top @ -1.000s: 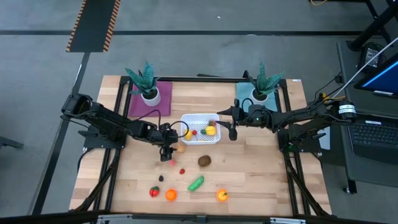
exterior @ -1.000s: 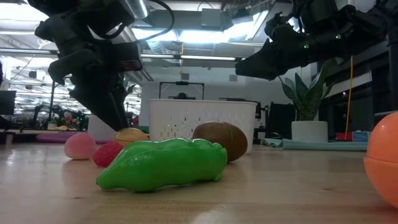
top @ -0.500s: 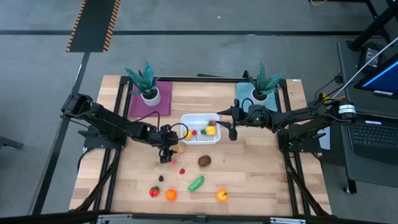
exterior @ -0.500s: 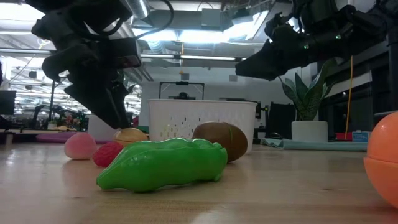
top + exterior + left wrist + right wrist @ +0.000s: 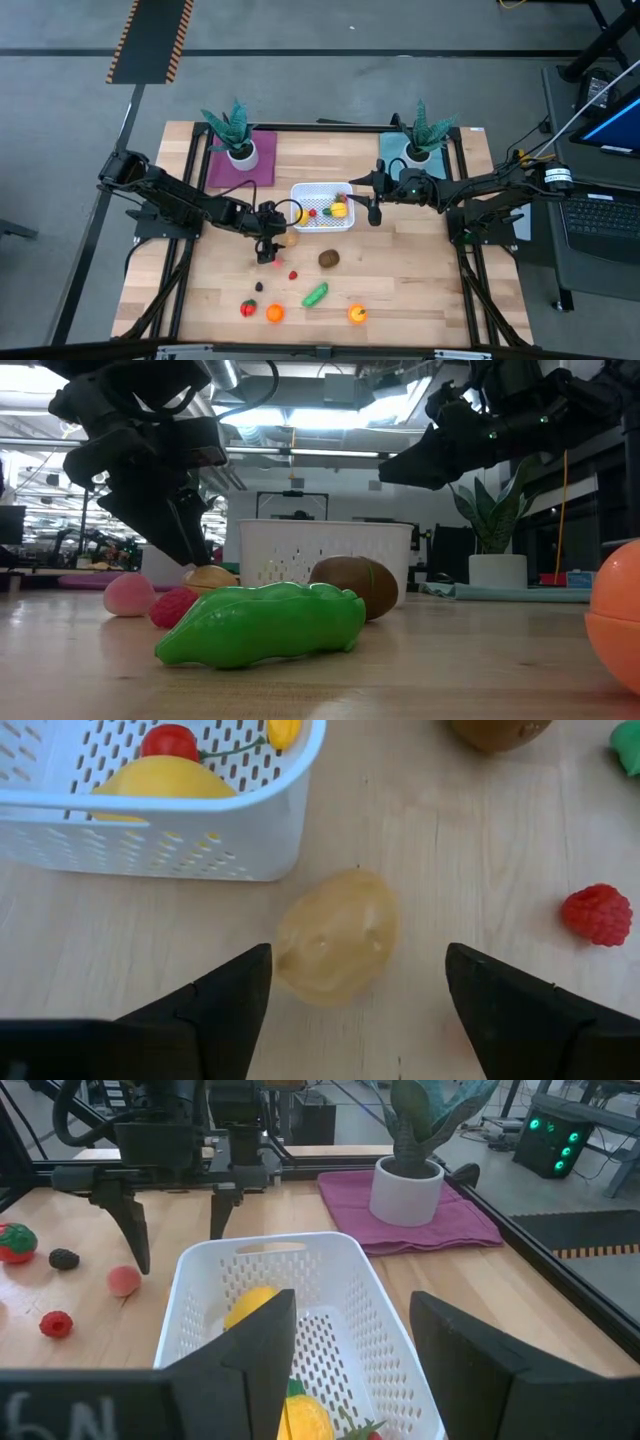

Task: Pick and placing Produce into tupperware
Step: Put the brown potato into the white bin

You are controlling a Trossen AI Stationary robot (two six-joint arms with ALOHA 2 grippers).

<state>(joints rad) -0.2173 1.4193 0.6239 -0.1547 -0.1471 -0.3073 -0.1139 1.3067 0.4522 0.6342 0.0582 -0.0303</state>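
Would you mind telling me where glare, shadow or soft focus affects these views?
Low view: bright ceiling lights behind leave both arms as dark silhouettes, and the orange fruit at the edge looks soft. Left wrist view: even light, with the tan piece sharp between the left gripper fingers. Right wrist view: the right gripper is blurred up close. High view: evenly lit.

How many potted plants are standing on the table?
2. The left plant stands on the purple cloth at the far left corner. The right plant stands on the teal cloth at the far right corner. None seems hidden.
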